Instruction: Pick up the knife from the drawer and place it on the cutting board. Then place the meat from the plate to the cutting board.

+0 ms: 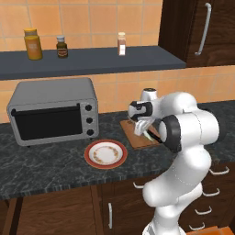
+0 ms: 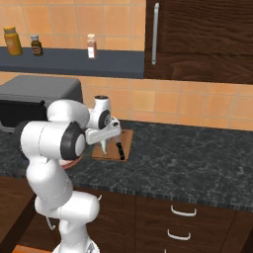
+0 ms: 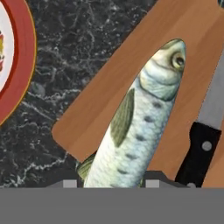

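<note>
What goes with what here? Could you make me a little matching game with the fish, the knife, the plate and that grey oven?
Things:
1. meat
2. knife
3. plate
4. toaster oven

Descriptions:
A. empty, on the counter left of the board
B. lying on the cutting board, black handle
C. between the gripper fingers, over the board
D. grey box at the wall

Pairs: 1-C, 2-B, 3-A, 4-D

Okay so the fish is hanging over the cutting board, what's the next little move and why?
Probably lower a touch and open the claw. The fish is held between its fingers, over the cutting board, beside the knife already lying there, and the plate is empty. Whether the fish touches the wood yet is unclear.
</note>
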